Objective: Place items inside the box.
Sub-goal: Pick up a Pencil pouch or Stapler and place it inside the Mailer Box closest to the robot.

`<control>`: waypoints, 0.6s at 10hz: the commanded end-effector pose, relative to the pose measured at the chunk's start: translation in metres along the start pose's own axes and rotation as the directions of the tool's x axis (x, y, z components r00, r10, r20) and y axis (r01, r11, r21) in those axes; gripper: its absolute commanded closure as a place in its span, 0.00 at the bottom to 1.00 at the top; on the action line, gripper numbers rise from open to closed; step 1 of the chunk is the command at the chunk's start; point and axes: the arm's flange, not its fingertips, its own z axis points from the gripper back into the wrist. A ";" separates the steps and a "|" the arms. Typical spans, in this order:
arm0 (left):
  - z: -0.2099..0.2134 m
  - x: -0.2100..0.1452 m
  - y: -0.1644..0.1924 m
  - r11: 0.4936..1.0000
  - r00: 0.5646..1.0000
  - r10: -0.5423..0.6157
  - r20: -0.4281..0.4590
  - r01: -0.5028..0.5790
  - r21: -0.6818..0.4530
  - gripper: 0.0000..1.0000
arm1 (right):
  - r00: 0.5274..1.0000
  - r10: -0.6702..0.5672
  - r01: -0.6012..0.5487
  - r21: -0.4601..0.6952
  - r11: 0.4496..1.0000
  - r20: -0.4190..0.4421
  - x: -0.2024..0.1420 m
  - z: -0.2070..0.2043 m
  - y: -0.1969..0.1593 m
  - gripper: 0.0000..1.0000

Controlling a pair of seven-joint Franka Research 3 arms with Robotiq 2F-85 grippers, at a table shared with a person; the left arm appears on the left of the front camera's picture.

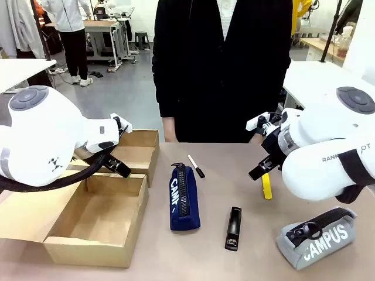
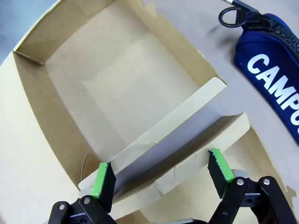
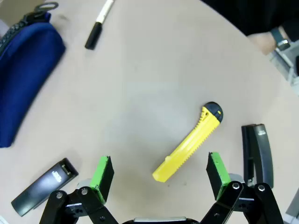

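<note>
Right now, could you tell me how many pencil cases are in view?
2: the navy pencil case lies mid-table, right of the box; the grey pencil case at the near right. More could be hidden.

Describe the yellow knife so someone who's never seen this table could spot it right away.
On the table's right half, look under the open right gripper, beyond the grey case. The knife lies flat there: the only yellow item, slim, with a black end.
</note>
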 end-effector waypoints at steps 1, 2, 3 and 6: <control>0.000 0.000 0.000 1.000 1.000 0.000 0.000 0.000 0.000 0.00 | 1.000 0.000 0.000 0.000 1.000 0.000 0.000 0.000 0.000 0.00; 0.000 0.000 0.000 1.000 1.000 0.000 0.000 0.000 0.000 0.00 | 1.000 0.000 0.000 0.000 1.000 0.000 0.000 0.000 0.000 0.00; 0.000 0.000 0.000 1.000 1.000 0.000 0.000 0.000 0.000 0.00 | 1.000 0.000 0.000 0.000 1.000 0.000 0.000 0.000 0.000 0.00; 0.000 0.000 0.000 1.000 1.000 0.000 0.000 0.000 0.000 0.00 | 1.000 0.000 0.000 0.000 1.000 0.000 0.000 0.000 0.000 0.00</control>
